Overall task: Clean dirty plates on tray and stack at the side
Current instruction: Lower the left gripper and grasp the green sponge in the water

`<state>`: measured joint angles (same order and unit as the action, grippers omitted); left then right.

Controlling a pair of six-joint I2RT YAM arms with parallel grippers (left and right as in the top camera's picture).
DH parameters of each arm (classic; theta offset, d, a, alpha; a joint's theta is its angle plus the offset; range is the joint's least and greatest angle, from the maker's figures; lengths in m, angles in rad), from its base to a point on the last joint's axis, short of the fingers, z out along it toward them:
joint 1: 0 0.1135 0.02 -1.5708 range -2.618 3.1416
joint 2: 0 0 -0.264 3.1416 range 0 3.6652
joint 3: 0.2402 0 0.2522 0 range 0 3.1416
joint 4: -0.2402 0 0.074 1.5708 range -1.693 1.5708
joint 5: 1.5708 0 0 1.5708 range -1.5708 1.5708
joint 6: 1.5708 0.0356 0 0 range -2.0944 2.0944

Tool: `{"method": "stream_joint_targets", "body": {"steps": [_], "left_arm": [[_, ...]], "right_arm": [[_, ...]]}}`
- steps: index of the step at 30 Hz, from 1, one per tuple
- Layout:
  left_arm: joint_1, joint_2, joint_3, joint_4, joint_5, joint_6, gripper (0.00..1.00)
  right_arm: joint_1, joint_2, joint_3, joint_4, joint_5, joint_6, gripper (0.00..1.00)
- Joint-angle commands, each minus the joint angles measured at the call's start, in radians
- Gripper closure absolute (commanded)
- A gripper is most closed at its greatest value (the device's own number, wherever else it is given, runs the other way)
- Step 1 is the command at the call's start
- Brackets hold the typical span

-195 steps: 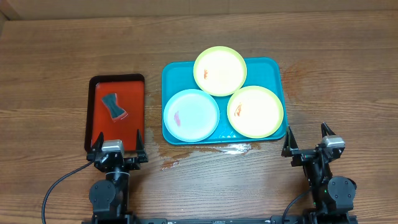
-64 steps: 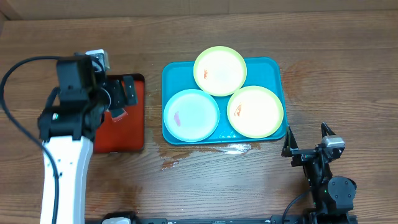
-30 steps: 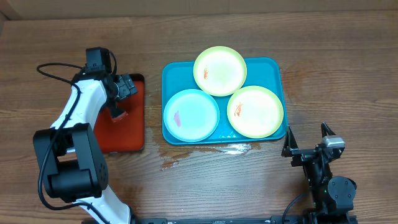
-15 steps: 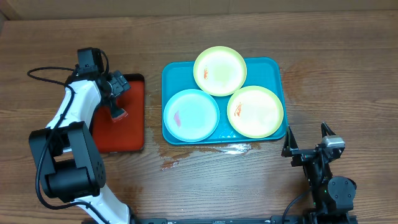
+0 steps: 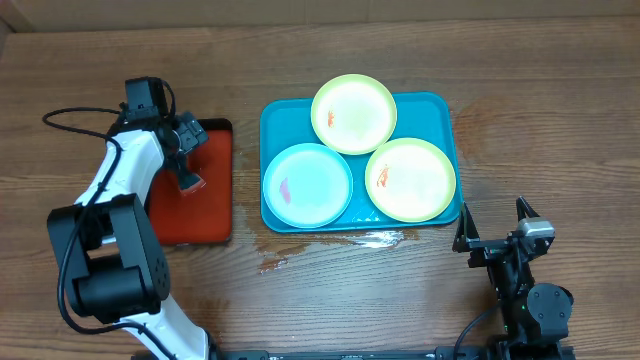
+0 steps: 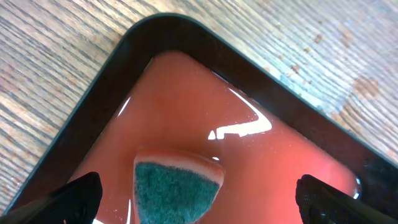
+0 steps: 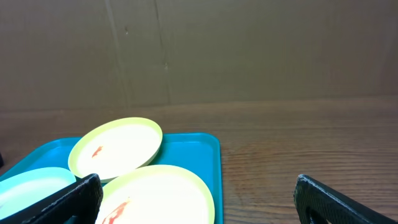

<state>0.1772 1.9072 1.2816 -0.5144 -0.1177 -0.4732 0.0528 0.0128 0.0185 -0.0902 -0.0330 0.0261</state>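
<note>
While the left claw (image 5: pixel 188 143) is hanging open over the red tray (image 5: pixel 215 205), the one sponge (image 6: pixel 177 186) is lying below it between its fingers (image 6: pixel 78 194), long axis seemingly along that tray; the right claw (image 5: pixel 492 218) is idling open, and three plates (image 5: pixel 353 113), two yellow, one blue, are sitting on the teal tray (image 5: pixel 441 103)

A brown wood-grain bench (image 5: pixel 80 90) is shown from above. Two trays are carried directly on it, side by side, with a strip of bare wood left between them. A large teal-blue tray (image 5: pixel 280 118) is set near the middle, and a smaller, narrow red tray (image 5: pixel 195 215) with a black rim is set to its left. A shiny wet patch (image 5: pixel 380 239) is seen on the wood just beside the larger tray's near edge.
</note>
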Motion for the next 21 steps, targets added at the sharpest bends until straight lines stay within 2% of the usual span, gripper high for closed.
{"method": "stream_joint_targets", "body": {"steps": [1,10,11,12,15,16,19,21], "left_arm": [[-0.008,0.061,-0.01,0.004,-0.018,-0.026,0.0],[-0.006,0.122,-0.01,0.045,-0.019,-0.025,0.0],[-0.006,0.122,-0.01,0.048,-0.019,-0.025,0.04],[-0.006,0.122,-0.01,0.048,-0.019,-0.025,0.11],[-0.006,0.122,-0.01,0.048,-0.02,-0.024,0.59],[-0.006,0.122,-0.01,0.048,-0.02,-0.025,0.7],[-0.006,0.122,-0.01,0.048,-0.02,-0.025,0.9],[-0.006,0.122,-0.01,0.047,-0.02,-0.024,0.96]], "right_arm": [[-0.003,-0.008,-0.01,0.006,0.01,0.0,0.0],[-0.003,-0.008,-0.01,0.006,0.01,0.0,0.0],[-0.003,-0.008,-0.01,0.006,0.01,0.0,0.0],[-0.003,-0.008,-0.01,0.006,0.01,0.0,0.0],[-0.003,-0.008,-0.01,0.006,0.01,0.0,0.0],[-0.003,-0.008,-0.01,0.006,0.01,0.0,0.0],[-0.003,-0.008,-0.01,0.006,0.01,0.0,0.0],[-0.003,-0.008,-0.01,0.006,0.01,0.0,0.0]]}}
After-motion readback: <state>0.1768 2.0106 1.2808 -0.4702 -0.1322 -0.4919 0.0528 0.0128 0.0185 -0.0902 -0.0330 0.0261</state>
